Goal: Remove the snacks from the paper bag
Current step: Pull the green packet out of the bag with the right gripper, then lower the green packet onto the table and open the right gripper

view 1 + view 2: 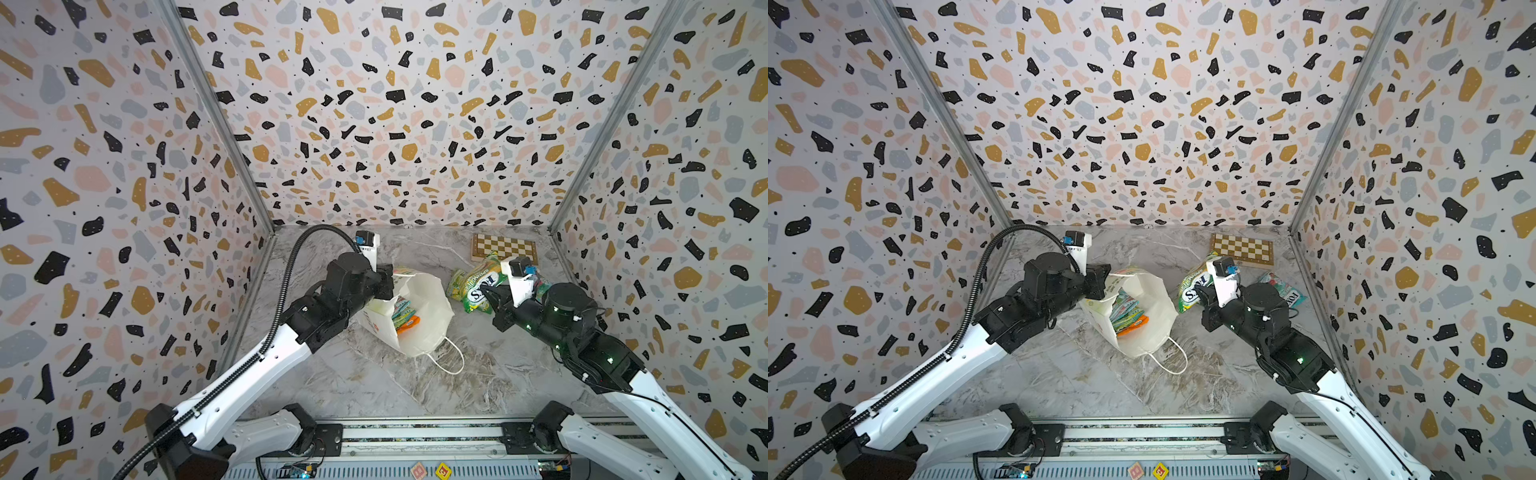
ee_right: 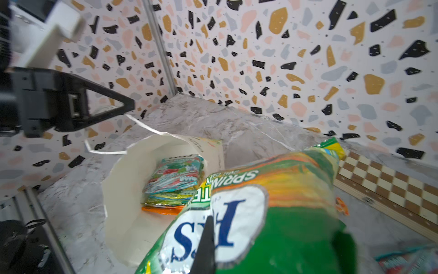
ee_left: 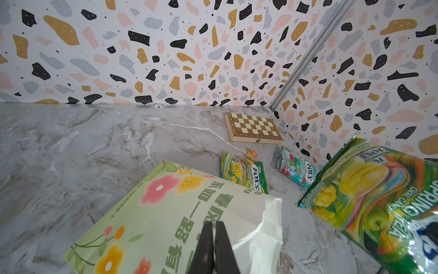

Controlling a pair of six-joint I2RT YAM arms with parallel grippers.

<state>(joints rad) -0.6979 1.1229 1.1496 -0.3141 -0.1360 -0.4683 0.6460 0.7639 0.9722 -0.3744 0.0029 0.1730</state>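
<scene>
Terrazzo walls enclose a marble table (image 1: 457, 395). At its middle the paper bag (image 1: 428, 316) lies tilted and open, holding a stack of packets (image 1: 405, 316). The left gripper (image 3: 214, 246) is clenched on its cord handle (image 2: 142, 123). A chessboard (image 1: 503, 247) sits in the back right corner, with a teal-red packet (image 1: 1281, 289) nearby. Right of the bag, the right gripper (image 2: 206, 246) grasps 1 green-yellow packet (image 1: 478, 282) aloft.

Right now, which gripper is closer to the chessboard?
Right. The right gripper holds a snack in front of the chessboard; the left gripper pinches the paper bag, farther off.
</scene>
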